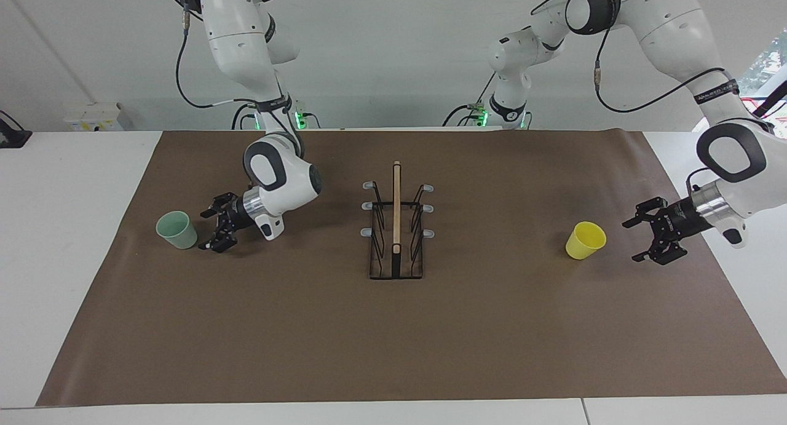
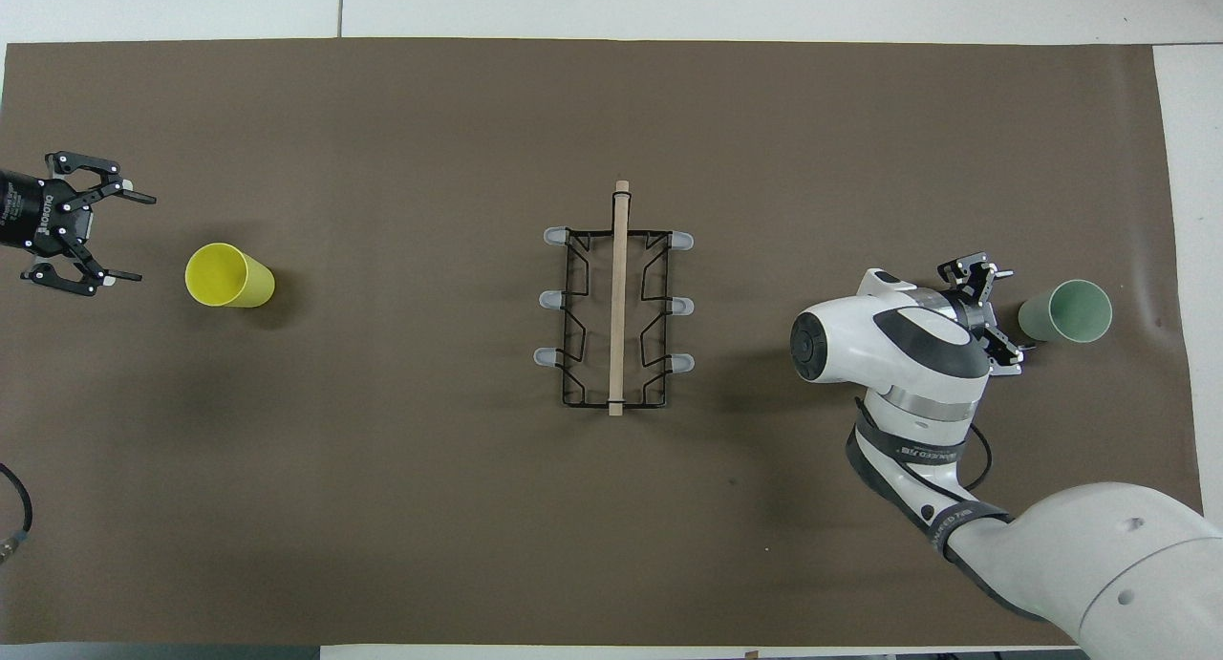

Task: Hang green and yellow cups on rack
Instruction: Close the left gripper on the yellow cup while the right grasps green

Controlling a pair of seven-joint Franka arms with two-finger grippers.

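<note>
- The green cup [image 1: 176, 229] stands upright on the brown mat [image 1: 393, 326] toward the right arm's end of the worktop [image 1: 61, 259]
- The right gripper [image 1: 211, 228] sits low just beside it, fingers [image 1: 207, 212] spread, not touching
- The rack [image 1: 396, 228] stands mid-mat with bare prongs, the right gripper between it and the green cup
- The yellow cup [image 1: 585, 240] stands upright toward the left arm's end
- The left gripper [image 1: 639, 240] is near it, fingers [image 1: 632, 221] spread, a clear gap between them
</note>
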